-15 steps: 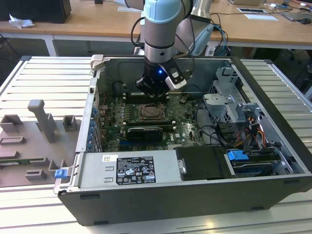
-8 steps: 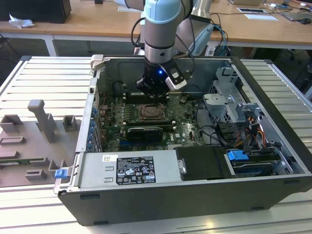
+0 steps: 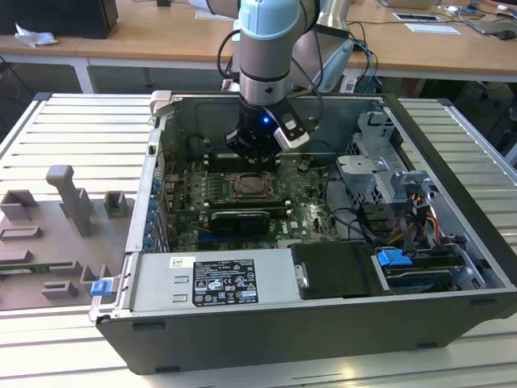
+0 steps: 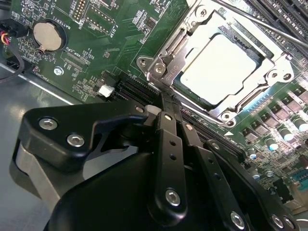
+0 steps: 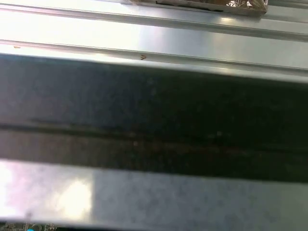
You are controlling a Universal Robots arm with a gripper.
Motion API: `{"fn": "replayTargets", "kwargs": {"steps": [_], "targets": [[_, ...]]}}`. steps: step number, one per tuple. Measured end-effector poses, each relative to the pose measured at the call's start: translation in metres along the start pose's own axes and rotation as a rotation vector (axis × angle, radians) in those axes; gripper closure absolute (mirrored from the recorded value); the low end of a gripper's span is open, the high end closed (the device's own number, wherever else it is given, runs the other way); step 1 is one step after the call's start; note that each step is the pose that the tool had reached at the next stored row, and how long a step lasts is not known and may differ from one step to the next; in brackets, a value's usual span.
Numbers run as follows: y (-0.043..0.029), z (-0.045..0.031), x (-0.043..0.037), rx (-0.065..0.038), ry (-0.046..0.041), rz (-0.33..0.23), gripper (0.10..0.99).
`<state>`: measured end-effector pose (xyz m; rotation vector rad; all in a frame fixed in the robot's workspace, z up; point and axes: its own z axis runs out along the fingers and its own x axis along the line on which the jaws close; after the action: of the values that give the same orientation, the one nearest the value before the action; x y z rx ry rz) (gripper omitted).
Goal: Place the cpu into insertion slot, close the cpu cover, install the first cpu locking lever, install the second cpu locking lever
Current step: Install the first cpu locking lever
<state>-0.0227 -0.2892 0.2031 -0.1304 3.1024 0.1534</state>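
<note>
Hung inside the open computer case (image 3: 452, 242) on the ribbed metal table (image 3: 65, 121), the pincer (image 3: 254, 147) just above the green motherboard (image 3: 303, 214), close beside the socket area toward the case's back wall in the exterior view. Its fingers were clenched: black linkages bunched close together in the second wrist view, tips hidden behind them. Held nothing that could be seen.

Sat in the insertion slot (image 4: 219, 113), the cpu (image 4: 224, 67), silvery-grey face up, flat and square in the socket. Lay down over it, the cpu cover (image 4: 180, 41), its silvery frame around the chip's edges and the chip showing through the central window. Ran slantwise past the socket's far corner, a thin metal lever rod (image 4: 262, 26), seemingly not latched; could not tell the state of the other lever.

Showed elsewhere on the board in the second wrist view: a round coin battery (image 4: 47, 34) and a row of small cylindrical capacitors (image 4: 284, 130). Lay near the case's front edge in the exterior view, the labelled power supply (image 3: 218, 279). Stood on the table at the exterior view's left, a grey moulded fixture tray (image 3: 56, 234). Caught in the first wrist view, a dark case wall (image 5: 154, 115) and ribbed table metal.
</note>
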Motion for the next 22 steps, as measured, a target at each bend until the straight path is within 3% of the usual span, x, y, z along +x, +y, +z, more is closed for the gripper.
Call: {"fn": "replayTargets", "kwargs": {"steps": [12,17,22], "targets": [[-0.0001,0.0016,-0.0003,0.003,0.0002,0.0,0.98],[0.0008,-0.008,-0.0007,0.003,0.0002,0.0,0.98],[-0.0016,-0.0089,-0.0005,0.003,0.0002,0.0,0.98]]}}
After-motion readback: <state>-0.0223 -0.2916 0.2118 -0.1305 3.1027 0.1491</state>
